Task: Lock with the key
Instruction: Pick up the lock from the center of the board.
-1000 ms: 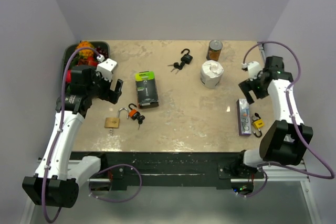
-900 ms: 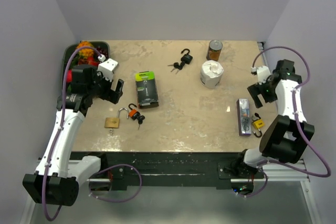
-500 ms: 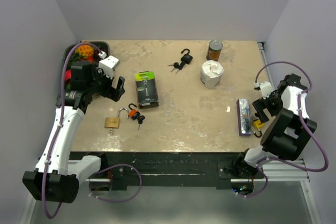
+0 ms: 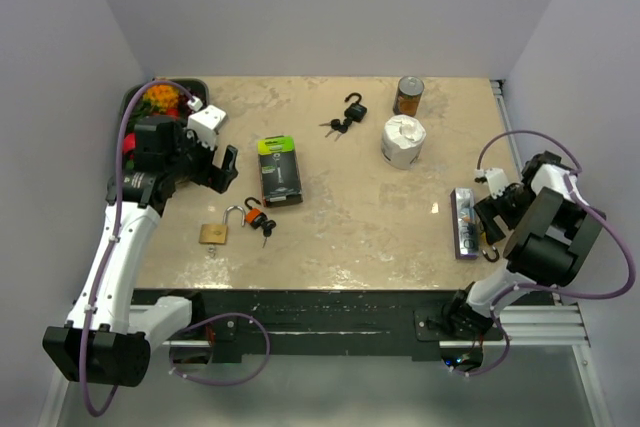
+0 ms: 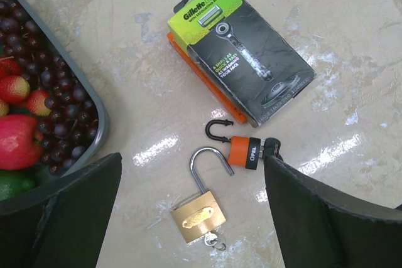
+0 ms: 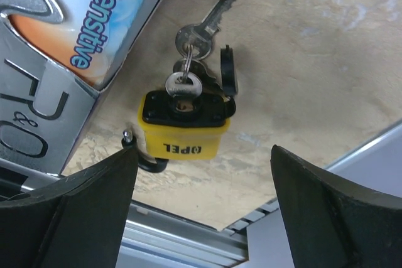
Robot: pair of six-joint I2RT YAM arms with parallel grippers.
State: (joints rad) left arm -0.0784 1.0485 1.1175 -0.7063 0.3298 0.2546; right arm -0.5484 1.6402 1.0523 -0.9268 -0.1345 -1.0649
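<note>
Right side, near edge: your right gripper [image 6: 201, 183] hangs low over the table [image 6: 301, 36], jaws spread wide, nothing between them and nothing held. The yellow padlock [image 6: 184, 131] lies flat directly under it, roughly centred between the two fingers [image 6: 69, 211] but touching neither. A key [image 6: 182, 86] sits in its keyway, with a second key [image 6: 210, 20] on the same ring lying on the table beyond it. The curve of the shackle shows at the lock's other end, its tip free of the lock, so it is open. The padlock lies just beside the toothpaste box [image 6: 50, 73], which is on its left.

Left side: your left gripper [image 4: 222, 169] hovers above the table, jaws fully apart, empty. Below it lie a brass padlock [image 5: 198, 214], shackle swung open and a key in its base, and just to its right a smaller orange padlock [image 5: 245, 152], its shackle open too. The razor box [image 5: 242, 61] lies beyond them. The tray [image 5: 94, 136] of fruit sits at the left edge.

Far centre: a black padlock [image 4: 355, 107] with keys [image 4: 335, 127], a paper roll [image 4: 402, 140] and a can [image 4: 408, 95].
</note>
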